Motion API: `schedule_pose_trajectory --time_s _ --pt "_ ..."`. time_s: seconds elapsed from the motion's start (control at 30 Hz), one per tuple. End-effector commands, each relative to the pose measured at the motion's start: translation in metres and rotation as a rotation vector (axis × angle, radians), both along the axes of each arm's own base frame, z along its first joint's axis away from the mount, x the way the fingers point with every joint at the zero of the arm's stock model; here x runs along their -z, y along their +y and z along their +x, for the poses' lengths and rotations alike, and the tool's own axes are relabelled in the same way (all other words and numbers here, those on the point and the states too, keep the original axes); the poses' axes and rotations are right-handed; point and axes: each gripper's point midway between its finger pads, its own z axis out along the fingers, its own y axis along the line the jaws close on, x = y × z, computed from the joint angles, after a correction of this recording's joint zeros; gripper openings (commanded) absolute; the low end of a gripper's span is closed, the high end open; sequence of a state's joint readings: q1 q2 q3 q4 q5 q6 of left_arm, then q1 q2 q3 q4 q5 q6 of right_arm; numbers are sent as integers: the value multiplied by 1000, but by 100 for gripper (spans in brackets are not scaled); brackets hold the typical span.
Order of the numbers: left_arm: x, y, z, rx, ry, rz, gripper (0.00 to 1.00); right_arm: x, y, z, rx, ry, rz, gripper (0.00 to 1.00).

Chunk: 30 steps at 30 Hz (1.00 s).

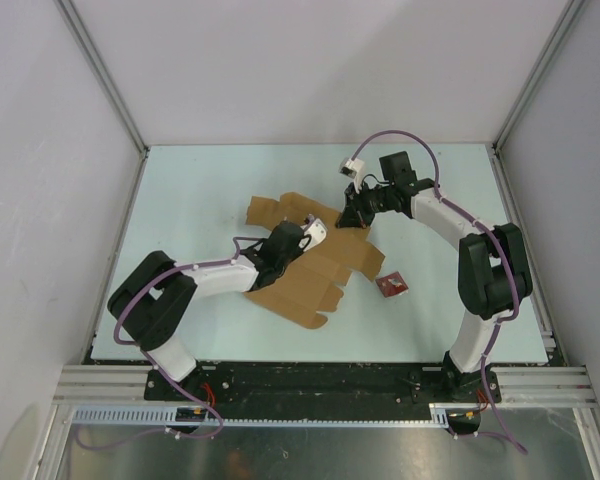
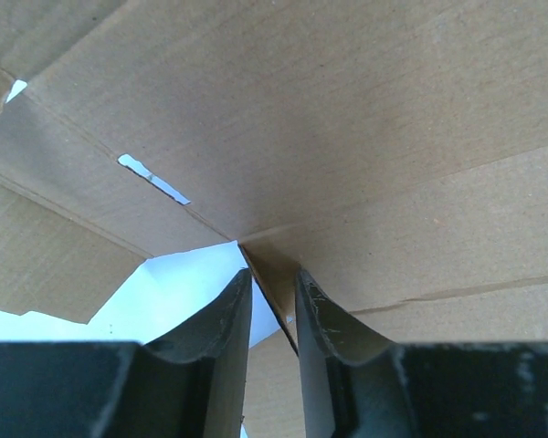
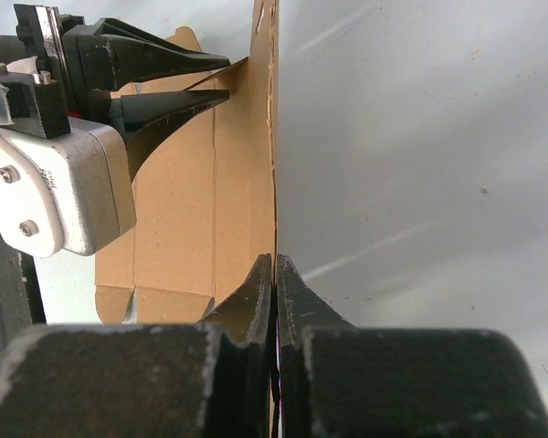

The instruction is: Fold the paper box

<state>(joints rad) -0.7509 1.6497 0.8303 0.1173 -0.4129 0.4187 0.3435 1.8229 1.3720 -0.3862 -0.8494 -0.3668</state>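
1. While the paper box (image 1: 315, 280) is mostly a flat brown cutout, it sits around the middle of the tabletop (image 1: 200, 190), a bit toward the left edge, with its tabs spread out.
2. Right arm (image 1: 445, 222) reaches in from the right edge to the far-right part of the sheet. Its jaws are clenched on a flap, and in the wrist view the cardboard (image 3: 210, 228) stands edge-on, pinched right between the fingers (image 3: 256, 292).
3. Left arm (image 1: 215, 277) lies low across the sheet from the near-left side. Its jaws straddle a cardboard edge but sit slightly apart: the left wrist view shows bare tabletop between one of the fingers (image 2: 215, 319) and the thin edge, so it looks released rather than pinched.
4. Same wrist view: the cardboard (image 2: 347, 137) fills most of the frame, with creases and a small slit in it.
5. Small red packet (image 1: 391, 286) lies just beside the box's right corner, toward the right edge.
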Motion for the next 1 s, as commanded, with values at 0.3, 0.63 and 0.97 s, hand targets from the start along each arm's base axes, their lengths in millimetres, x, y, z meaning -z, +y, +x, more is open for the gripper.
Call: schedule_pose_trajectory --time_s 0.3,0.63,0.97 --pt "-54 -15 -14 99 -74 -168 43 -10 -1 7 4 -39 26 2" --pt "-120 22 -17 89 -130 -412 54 -10 -2 9 9 -39 26 2" --pt "-154 99 -32 -62 -233 -637 77 -10 -1 7 2 -36 28 2"
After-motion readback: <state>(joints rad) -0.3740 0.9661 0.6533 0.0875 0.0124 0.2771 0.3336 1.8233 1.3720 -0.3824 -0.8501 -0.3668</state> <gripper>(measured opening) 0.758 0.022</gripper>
